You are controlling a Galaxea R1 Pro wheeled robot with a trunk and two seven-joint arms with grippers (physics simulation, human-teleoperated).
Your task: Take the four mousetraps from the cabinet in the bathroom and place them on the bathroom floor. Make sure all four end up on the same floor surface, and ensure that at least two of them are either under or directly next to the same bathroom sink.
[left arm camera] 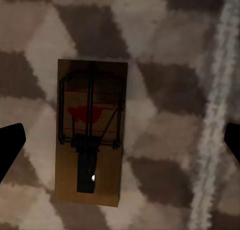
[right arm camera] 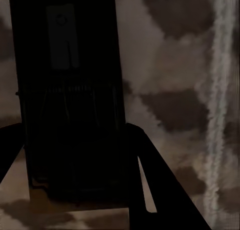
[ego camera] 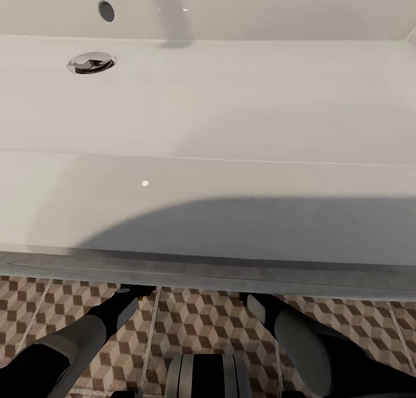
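Note:
In the left wrist view a tan mousetrap (left arm camera: pixel 90 135) with dark metal parts lies flat on the cube-patterned bathroom floor (left arm camera: pixel 170 89). My left gripper (left arm camera: pixel 121 142) hangs above it, open, its fingers wide apart on either side and not touching it. In the right wrist view a second mousetrap (right arm camera: pixel 70 99), dark in shadow, sits between the fingers (right arm camera: pixel 150 180) of my right gripper (right arm camera: pixel 75 130), which is shut on it just above the floor (right arm camera: pixel 170 64). In the head view the white bathroom sink (ego camera: pixel 231 126) lies right in front, and both arms (ego camera: pixel 86 334) (ego camera: pixel 300 340) reach down under its front edge.
The sink has a chrome drain (ego camera: pixel 91 62) and an overflow hole (ego camera: pixel 106 11). Its grey front rim (ego camera: pixel 208 271) overhangs the tiled floor (ego camera: pixel 196 317). A pale grout line (left arm camera: pixel 215 104) runs beside the lying trap. My trunk (ego camera: pixel 208 378) shows at the bottom edge.

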